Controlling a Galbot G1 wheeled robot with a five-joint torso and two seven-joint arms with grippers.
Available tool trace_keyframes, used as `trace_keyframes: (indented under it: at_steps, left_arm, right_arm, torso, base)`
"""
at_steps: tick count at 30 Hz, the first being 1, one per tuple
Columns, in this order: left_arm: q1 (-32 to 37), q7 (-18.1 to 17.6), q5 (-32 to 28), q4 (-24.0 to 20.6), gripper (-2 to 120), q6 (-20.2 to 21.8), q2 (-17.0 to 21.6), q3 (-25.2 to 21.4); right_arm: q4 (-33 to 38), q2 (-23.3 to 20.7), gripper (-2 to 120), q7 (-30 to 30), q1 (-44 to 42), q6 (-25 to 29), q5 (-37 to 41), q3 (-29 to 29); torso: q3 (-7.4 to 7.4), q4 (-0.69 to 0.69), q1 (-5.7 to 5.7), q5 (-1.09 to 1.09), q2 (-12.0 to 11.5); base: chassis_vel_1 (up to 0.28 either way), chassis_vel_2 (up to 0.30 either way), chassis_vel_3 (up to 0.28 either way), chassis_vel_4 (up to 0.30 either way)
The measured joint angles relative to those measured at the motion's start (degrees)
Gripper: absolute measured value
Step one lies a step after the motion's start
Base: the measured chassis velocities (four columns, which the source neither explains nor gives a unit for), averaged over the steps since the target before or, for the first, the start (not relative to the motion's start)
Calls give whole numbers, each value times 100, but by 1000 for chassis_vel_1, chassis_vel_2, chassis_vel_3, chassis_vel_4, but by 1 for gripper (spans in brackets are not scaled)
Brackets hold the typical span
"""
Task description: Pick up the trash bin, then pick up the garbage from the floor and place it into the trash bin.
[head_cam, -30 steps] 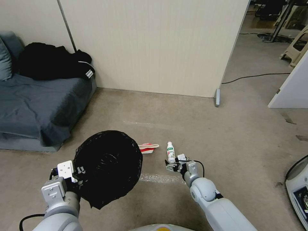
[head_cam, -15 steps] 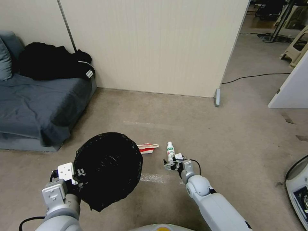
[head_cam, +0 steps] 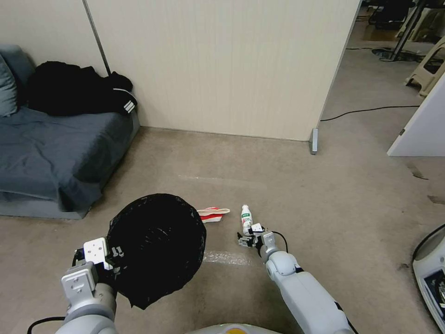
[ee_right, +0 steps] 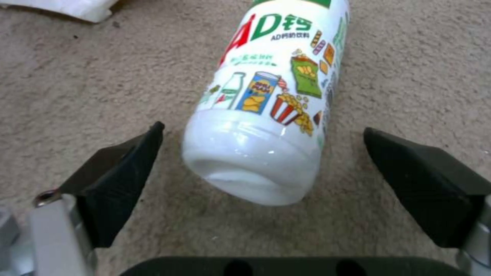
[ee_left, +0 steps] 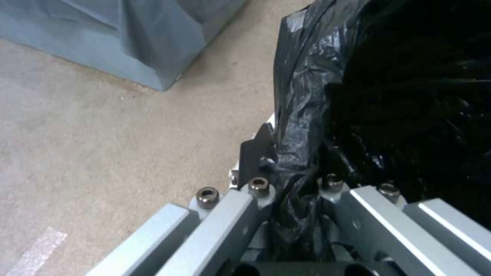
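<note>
Beige carpet point(head_cam: 278, 185) ahead, partition wall point(head_cam: 222, 65) behind, grey sofa point(head_cam: 51, 157) on my left. My left gripper point(head_cam: 113, 257) low at left, fingers clamped on bag-lined rim of trash bin point(head_cam: 157, 241), holding it off floor with mouth tilted toward camera. My right gripper point(ee_right: 266, 168) down at carpet, fingers spread wide either side of base of white bottle point(ee_right: 271, 115), not touching. Bottle lies on its side. Red-and-white carton point(head_cam: 213, 214) flat on carpet between bin and bottle.

Beige carpet point(head_cam: 278, 185), cream partition point(head_cam: 222, 65), grey sofa point(head_cam: 51, 157)
</note>
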Motion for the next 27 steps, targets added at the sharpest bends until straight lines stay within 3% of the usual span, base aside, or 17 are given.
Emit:
trace_keyframes:
  at_steps: [7,9,17,27]
  left_arm:
    - [19,2,24,0,0,-10,-7,3]
    - [20,7,56,0,0,-16,-17,34]
    - [27,16,82,0,0,-31,-17,57]
    - [31,20,91,0,0,-43,-10,71]
  right_arm:
    - [-127,1,80,-81,133,91,-57,56]
    - [-143,11,67,-83,165,110,-60,81]
    - [-118,42,43,-70,174,160,-116,121]
    - [-192,91,37,-55,169,218,-155,166]
  torso:
    - [0,0,0,0,0]
    - [0,0,-1,-1,0]
    - [0,0,0,0,0]
    - [0,0,-1,0,0]
  base:
    - [0,0,0,0]
    - [0,0,0,0]
    - [0,0,0,0]
    - [0,0,0,0]
